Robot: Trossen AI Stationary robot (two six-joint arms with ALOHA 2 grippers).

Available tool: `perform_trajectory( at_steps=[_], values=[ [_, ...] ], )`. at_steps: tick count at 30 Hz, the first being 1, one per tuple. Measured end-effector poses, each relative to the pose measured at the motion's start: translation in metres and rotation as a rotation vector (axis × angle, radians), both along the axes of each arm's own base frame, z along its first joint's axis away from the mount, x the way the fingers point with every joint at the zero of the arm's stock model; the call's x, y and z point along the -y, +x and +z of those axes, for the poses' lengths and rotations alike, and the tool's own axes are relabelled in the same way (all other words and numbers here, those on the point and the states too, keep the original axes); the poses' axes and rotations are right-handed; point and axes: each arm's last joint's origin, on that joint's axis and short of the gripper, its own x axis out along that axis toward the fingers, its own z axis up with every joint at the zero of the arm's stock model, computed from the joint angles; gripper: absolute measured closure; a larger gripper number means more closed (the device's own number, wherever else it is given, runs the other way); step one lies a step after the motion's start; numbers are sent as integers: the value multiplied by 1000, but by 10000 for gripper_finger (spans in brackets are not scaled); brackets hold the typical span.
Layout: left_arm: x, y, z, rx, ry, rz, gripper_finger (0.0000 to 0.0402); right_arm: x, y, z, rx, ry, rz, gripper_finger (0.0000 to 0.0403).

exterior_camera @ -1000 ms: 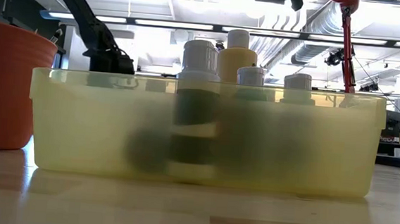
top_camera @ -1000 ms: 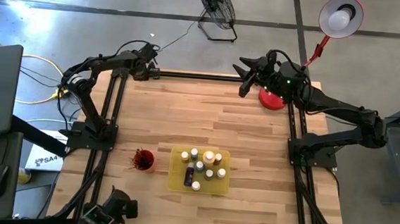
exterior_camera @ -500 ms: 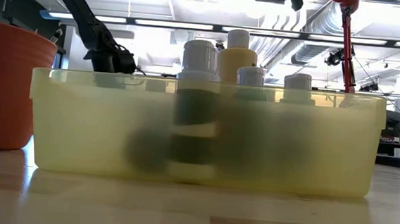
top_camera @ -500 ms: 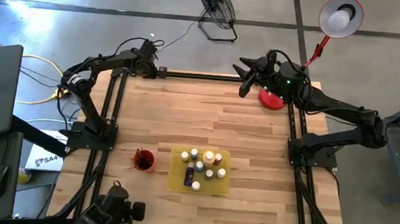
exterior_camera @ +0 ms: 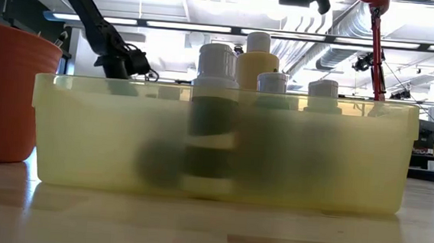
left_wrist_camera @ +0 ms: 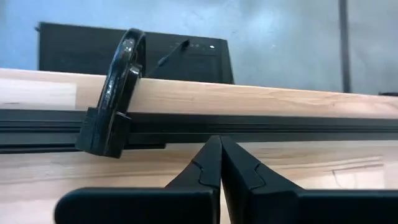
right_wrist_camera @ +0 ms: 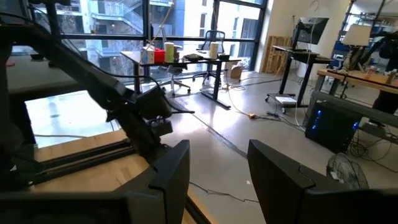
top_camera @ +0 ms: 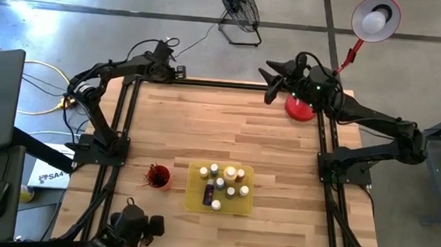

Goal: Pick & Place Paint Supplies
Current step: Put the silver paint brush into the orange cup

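Note:
Several small paint bottles (top_camera: 224, 182) with pale caps stand in the flat yellow tray (top_camera: 196, 198) near the table's front edge. In the low view their caps (exterior_camera: 217, 60) show above the tray's wall (exterior_camera: 86, 135). Thin dark paintbrushes (top_camera: 153, 173) stand in the red cup (top_camera: 159, 181) left of the tray. My left gripper (top_camera: 180, 72) is shut and holds nothing. It hangs over the table's far edge at the left; its tips (left_wrist_camera: 219, 142) are above the black rail. My right gripper (top_camera: 271, 79) stands open and high at the far right, pointing level.
A red lamp base (top_camera: 299, 108) sits at the far right corner under my right arm. A black clamp (left_wrist_camera: 115, 99) grips the far rail near my left gripper. A dark device (top_camera: 131, 228) sits at the near left edge. Bare wood (top_camera: 228, 124) lies between the arms and the tray.
My left gripper has tipped upward and swung a little toward the table's far edge and right, staying shut. The dark device at the near left edge has shifted rightward.

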Motion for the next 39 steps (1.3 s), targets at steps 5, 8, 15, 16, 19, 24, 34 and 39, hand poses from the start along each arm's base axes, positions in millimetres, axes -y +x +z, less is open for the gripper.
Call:
perform_trajectory(
  at_steps=[5, 8, 15, 16, 19, 24, 34, 39],
  values=[
    [11, 21, 1, -105, 80, -28, 401, 2, -1, 0, 1, 0, -10, 250],
    [16, 35, 4, -183, 175, -95, 401, 2, -1, 0, 1, 0, -11, 250],
    [11, 33, 7, -260, 256, -224, 401, 2, -1, 0, 7, 8, -11, 250],
    [11, 32, 7, -273, 261, -239, 401, 2, -1, 0, 7, 9, -11, 250],
    [10, 32, 7, -354, 290, -298, 401, 2, -1, 0, 5, 10, -8, 250],
    [10, 31, 8, -440, 317, -322, 401, 2, -1, 0, 5, 10, -8, 250],
    [9, 30, 9, -466, 332, -351, 402, 4, -2, 2, 37, 5, -100, 250],
    [-13, 7, 14, -373, 377, -305, 402, 6, -4, 3, 98, 69, -158, 250]
  ],
)
